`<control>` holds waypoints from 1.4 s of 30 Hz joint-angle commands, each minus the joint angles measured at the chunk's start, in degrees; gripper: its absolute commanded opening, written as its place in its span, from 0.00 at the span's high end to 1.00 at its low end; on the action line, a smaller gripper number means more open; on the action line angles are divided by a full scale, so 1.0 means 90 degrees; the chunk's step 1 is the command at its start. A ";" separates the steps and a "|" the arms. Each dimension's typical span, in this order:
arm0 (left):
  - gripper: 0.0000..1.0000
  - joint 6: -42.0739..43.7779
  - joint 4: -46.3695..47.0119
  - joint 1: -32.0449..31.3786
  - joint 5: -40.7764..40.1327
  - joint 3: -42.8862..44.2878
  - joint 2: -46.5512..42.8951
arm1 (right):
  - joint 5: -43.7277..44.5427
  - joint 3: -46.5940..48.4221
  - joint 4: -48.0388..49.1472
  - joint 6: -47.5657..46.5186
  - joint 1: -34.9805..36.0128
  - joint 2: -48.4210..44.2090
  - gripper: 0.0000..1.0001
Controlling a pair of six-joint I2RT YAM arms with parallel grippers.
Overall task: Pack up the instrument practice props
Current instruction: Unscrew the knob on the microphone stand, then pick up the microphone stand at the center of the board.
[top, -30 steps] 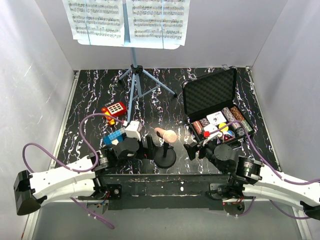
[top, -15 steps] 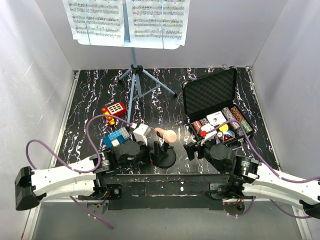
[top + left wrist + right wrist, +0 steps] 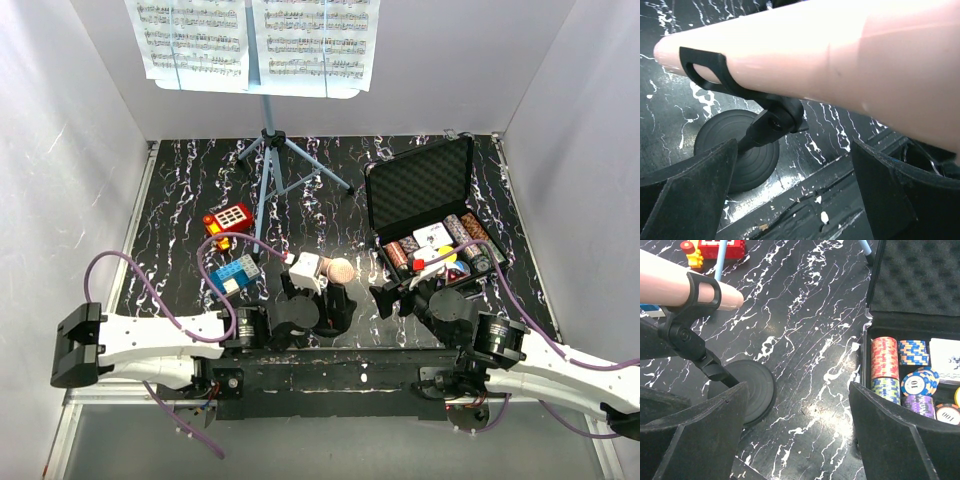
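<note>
White arm shells (image 3: 150,340), black joints (image 3: 497,338), looping purple cables (image 3: 120,253), black jaws.

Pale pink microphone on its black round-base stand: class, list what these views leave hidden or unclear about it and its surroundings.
- Left wrist view: pale pink microphone, wide end cut by the right edge.
- Top view: its black round base, partly covered by the left gripper.
- Top view: white sheet-music pages, cut by the top edge; notes too small to read.
- Right wrist view: black foam-lined chip case, cut by the right edge.
</note>
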 commanded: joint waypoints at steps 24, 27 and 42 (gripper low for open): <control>0.30 -0.0095 0.0529 -0.0758 -0.3028 0.0042 0.0830 | 0.0058 0.0141 -0.0064 0.0205 -0.0004 -0.0070 0.12; 0.36 0.0100 0.0657 -0.0758 -0.2960 -0.0124 0.0761 | 0.0028 0.0141 -0.0073 0.0234 -0.0014 -0.0060 0.12; 0.41 0.2570 0.2199 -0.0748 -0.1281 -0.1433 -0.0683 | -0.0060 0.0190 -0.0093 0.0196 -0.0014 0.0008 0.13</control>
